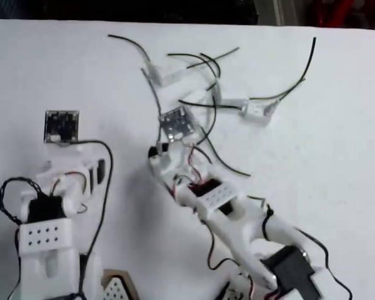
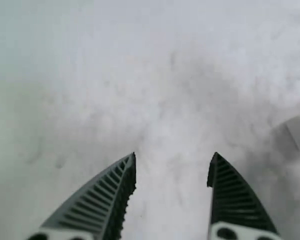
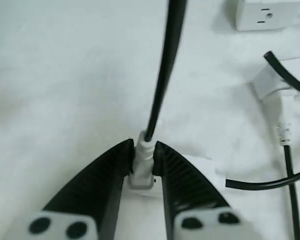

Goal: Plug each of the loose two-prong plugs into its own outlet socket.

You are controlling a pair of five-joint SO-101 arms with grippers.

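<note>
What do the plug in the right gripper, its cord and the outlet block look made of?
Plug: white moulded plastic, dull even surface. Cord: black rubbery or vinyl sheath, slight sheen. Outlet block: likely hard white plastic, crisp edges, smooth face.

The surface (image 1: 337,156) is white. The left hand (image 2: 172,160) and the right hand (image 3: 144,147) are black and ribbed. The white plug (image 3: 142,162) has a black cord (image 3: 165,65). The outlet (image 3: 264,15) is white.

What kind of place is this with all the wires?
Probably a robotics test bench: a left arm and right arm at a white table, a loose outlet socket, and a plug on a short cord.
</note>
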